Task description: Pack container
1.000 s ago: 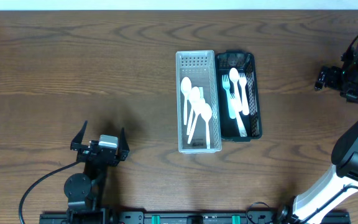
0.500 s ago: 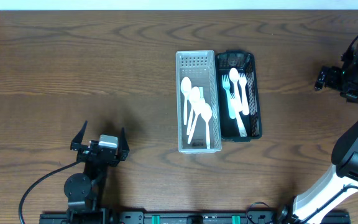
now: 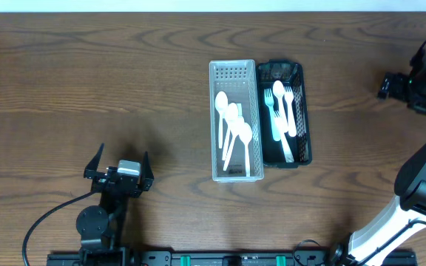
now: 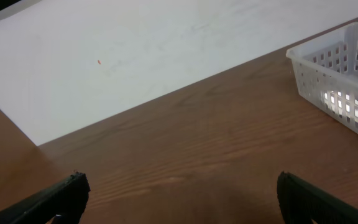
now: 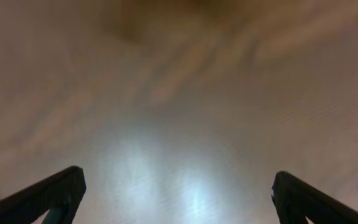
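A white perforated basket [image 3: 212, 122] stands mid-table and holds white spoons [image 3: 234, 127]. Touching its right side is a black basket [image 3: 306, 122] with white forks and a spoon [image 3: 280, 111]. My left gripper [image 3: 120, 162] rests near the front left, open and empty, well apart from both baskets. In the left wrist view the left gripper [image 4: 182, 200] is wide open over bare wood, with the white basket [image 4: 344, 71] at the right edge. My right gripper [image 3: 386, 86] hangs at the far right, open; in its own view the right gripper [image 5: 179, 199] shows only blurred table.
The wooden table [image 3: 87, 66] runs wide to the left and behind the baskets. A black cable [image 3: 43, 222] trails from the left arm's gripper to the front edge. The right arm's white links [image 3: 420, 185] occupy the right edge.
The right gripper has shifted slightly toward the back of the table. The left arm and both baskets have not moved.
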Controlling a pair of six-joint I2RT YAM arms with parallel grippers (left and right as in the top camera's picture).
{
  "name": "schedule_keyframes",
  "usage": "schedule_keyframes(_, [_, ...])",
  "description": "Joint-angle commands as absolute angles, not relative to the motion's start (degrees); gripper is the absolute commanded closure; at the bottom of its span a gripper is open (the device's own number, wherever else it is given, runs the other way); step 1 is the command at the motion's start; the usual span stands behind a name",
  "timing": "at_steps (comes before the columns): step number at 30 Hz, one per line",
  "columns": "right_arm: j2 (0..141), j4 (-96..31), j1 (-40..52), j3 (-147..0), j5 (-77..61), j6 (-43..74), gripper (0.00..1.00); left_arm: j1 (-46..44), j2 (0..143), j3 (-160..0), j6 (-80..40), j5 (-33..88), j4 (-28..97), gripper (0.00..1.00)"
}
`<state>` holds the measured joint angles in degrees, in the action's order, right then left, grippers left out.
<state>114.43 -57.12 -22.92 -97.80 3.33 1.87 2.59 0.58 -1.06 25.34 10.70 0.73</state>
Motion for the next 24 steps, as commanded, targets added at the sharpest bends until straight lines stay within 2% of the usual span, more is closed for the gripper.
schedule_keyframes(1, [107.9,-49.7,-21.6,-94.7,4.0,1.3,0.01,2.9,0.2,-0.2,24.8,11.4,2.9,0.02])
schedule_keyframes(8, [85.3,-14.0,-14.2,-68.3,4.0,3.9,0.01,2.9,0.2,-0.2,24.8,11.4,2.9,0.02])
schedule_keyframes(10, [79.1,-8.6,-12.0,-62.0,4.0,5.5,0.01,2.9,0.2,-0.2,24.8,11.4,2.9,0.02])
schedule_keyframes(15, [60.1,-1.8,-5.8,-47.1,4.1,7.0,0.01,2.9,0.2,-0.2,24.8,11.4,2.9,0.02])
schedule_keyframes(24, [26.9,-1.0,1.1,-27.1,4.1,7.3,0.01,2.9,0.2,-0.2,24.8,11.4,2.9,0.02])
